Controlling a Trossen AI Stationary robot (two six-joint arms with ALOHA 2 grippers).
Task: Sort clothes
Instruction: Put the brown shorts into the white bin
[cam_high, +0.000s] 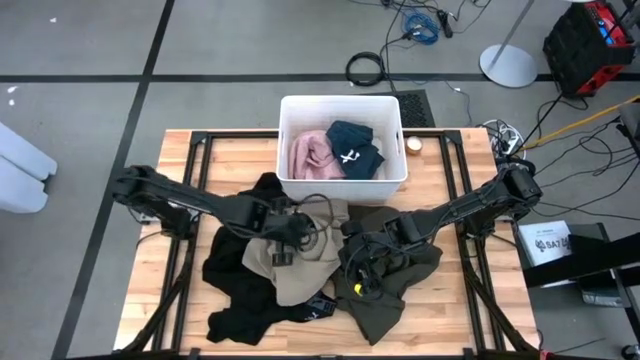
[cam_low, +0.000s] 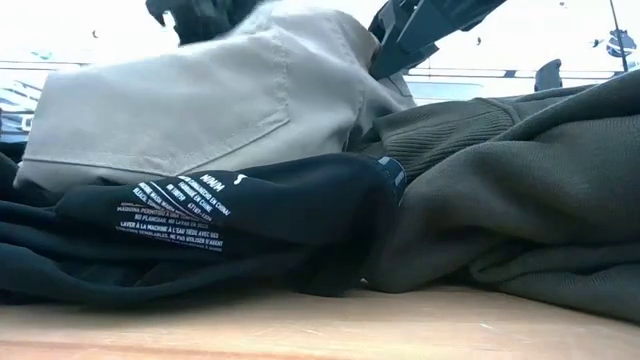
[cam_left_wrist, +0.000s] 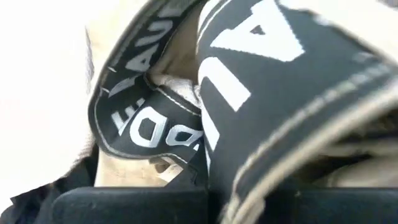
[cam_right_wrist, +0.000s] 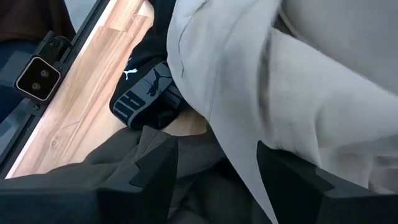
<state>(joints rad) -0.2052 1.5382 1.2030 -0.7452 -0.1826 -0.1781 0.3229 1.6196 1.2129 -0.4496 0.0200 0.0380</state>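
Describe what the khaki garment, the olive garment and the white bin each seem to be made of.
Khaki garment: smooth woven cloth, probably cotton twill, matte, with stitched seams.
Olive garment: thicker knit, likely sweatshirt fleece; a ribbed band shows.
White bin: rigid plastic by its look, with smooth walls and a moulded rim.

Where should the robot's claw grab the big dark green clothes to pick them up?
Probably from straight above, on the dark green garment where its near end lies bare on the table. Farther back the right claw and the tan garment cover it.
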